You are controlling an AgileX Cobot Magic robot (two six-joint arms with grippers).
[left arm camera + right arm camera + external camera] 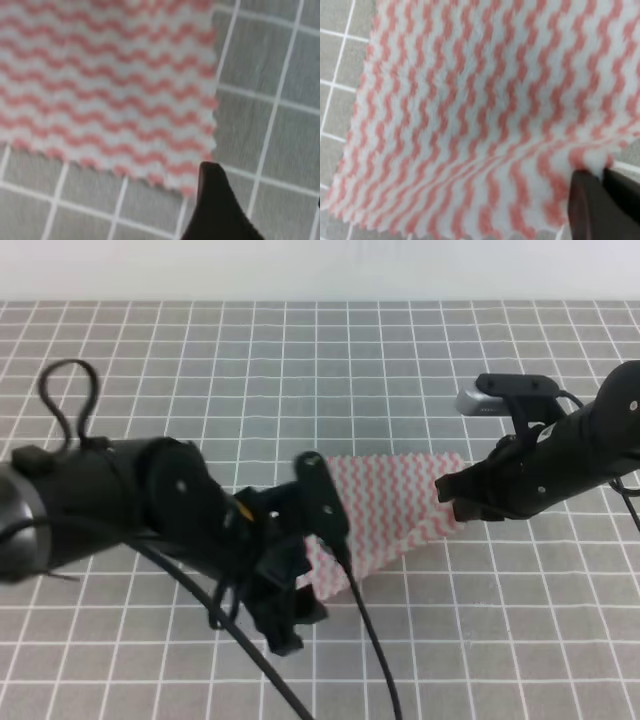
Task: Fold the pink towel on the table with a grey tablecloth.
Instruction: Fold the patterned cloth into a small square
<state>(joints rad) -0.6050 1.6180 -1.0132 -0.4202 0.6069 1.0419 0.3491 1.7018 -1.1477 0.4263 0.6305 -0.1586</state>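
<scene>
Fingers [592, 192] of the right arm are pinching the pink towel's [395, 505] right corner, mid-worktop [450, 370]. Left fingers [215, 200] are hovering just beside its near corner; whether they're apart, I cannot tell.

Left arm [150, 510] hides the pink towel's [395, 505] near-left part in exterior view. Left wrist view is blurred; only one dark finger of the left gripper [216, 207] shows, cut by bottom edge. Right gripper fingers [607, 202] cut off at the corner; towel overruns frame.
</scene>
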